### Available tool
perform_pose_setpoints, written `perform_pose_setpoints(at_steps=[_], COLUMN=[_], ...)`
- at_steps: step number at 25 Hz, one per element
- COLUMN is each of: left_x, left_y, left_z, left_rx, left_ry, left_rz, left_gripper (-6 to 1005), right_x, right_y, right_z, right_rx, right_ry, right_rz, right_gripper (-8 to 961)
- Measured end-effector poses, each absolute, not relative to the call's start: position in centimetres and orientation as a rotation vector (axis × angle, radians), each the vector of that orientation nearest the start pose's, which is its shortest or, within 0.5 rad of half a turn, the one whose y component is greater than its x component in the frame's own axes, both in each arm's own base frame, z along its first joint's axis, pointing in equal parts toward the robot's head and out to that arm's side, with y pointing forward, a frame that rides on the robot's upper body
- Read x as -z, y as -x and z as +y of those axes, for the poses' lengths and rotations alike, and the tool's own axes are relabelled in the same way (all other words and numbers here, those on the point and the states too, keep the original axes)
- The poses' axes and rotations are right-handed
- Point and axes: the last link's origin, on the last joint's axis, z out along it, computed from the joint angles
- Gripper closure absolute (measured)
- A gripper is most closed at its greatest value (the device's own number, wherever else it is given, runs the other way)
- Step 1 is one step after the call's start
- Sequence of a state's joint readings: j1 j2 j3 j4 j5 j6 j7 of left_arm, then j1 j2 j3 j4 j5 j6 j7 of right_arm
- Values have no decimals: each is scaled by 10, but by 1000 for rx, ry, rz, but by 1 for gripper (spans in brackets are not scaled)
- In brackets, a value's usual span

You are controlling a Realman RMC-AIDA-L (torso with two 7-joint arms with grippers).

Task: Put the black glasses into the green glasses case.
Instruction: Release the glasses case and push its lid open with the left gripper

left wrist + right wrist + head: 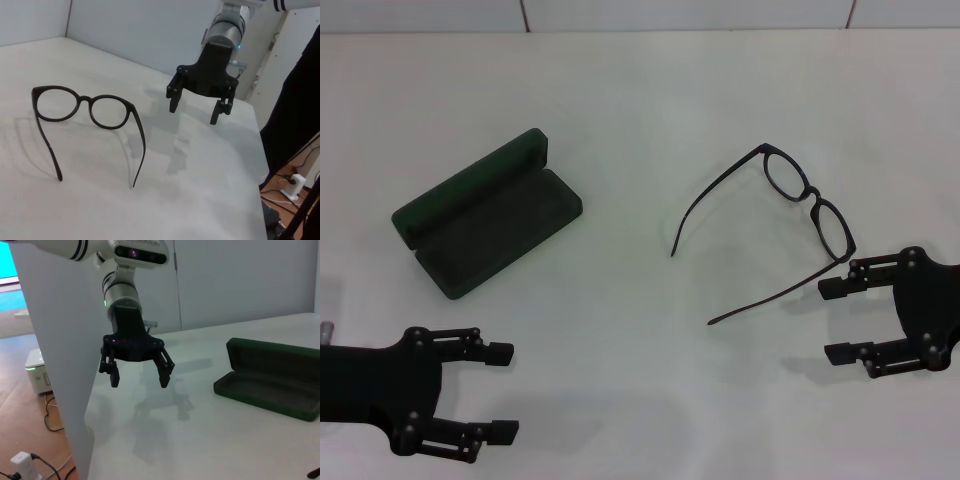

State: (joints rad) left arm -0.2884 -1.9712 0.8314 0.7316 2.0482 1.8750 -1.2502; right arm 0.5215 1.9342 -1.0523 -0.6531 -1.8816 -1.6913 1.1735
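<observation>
Task not begun. Black glasses (pixel 798 215) unfolded on bench (pixel 620 90) toward right edge; green glasses case (pixel 485 215) lies open, empty, toward left edge. Right claw (pixel 847 320) beside frame, spread wide, empty. Left claw (pixel 503 392) near front edge, wide open, empty.

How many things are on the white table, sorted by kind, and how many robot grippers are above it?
Glasses: 1, the black glasses, lying with temples unfolded.
Cases: 1, the green glasses case, lid open.
Grippers: 2, the left gripper and the right gripper, both open and holding nothing.
Total: 4
</observation>
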Motion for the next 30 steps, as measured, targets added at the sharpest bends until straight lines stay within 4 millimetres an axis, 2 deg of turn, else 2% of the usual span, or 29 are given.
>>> perform_pose_setpoints(at_steps=[13, 16, 21, 24, 30], left_x=[-33, -35, -47, -59, -93], left_y=[319, 318, 312, 303, 267], left_z=[231, 233, 250, 262, 303], left_rx=[579, 594, 598, 539, 310], left_ry=[3010, 2988, 2910, 2879, 2803], left_rz=[-581, -632, -845, -889, -898], left_gripper=[140, 140, 141, 141, 141], right_x=[-13, -13, -13, -12, -11], right_y=[-260, -261, -261, -261, -261], right_z=[309, 309, 309, 309, 308], right_rx=[-519, -520, -521, -518, -522], right_ry=[3072, 3073, 3073, 3072, 3081], right_rz=[147, 157, 182, 186, 199], right_gripper=[284, 285, 288, 289, 292])
